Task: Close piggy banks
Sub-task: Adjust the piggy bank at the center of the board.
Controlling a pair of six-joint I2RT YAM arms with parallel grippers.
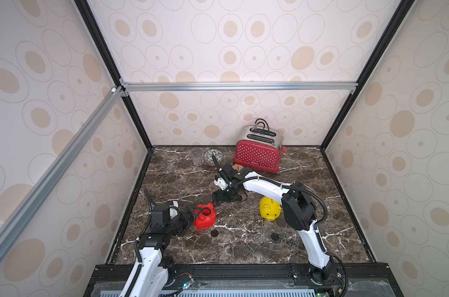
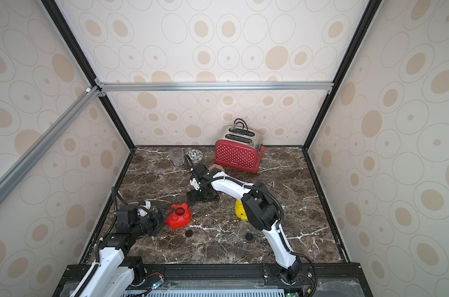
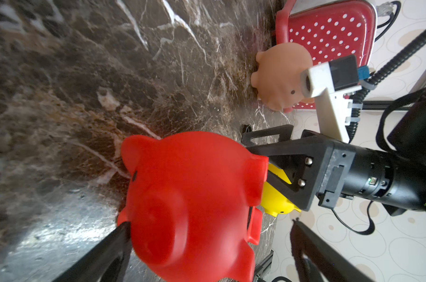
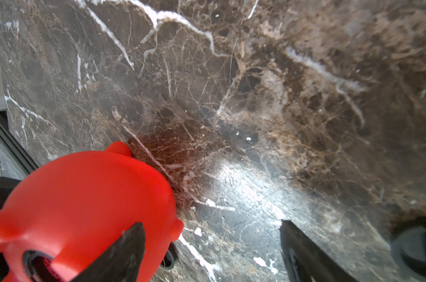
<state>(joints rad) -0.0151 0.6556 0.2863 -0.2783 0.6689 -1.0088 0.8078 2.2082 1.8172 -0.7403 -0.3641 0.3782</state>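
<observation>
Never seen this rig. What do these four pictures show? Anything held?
Two white robot arms work over a brown marble tabletop. Two pictures look down from one overhead stereo camera; two come from wrist cameras. On it: a red plastic piggy bank, belly hole up, a yellow one, a pale pink one, two black round plugs, a red dotted toaster, a clear glass, a patterned bowl. The open black left gripper straddles the red pig; the open right gripper is near it. Nothing held.
</observation>
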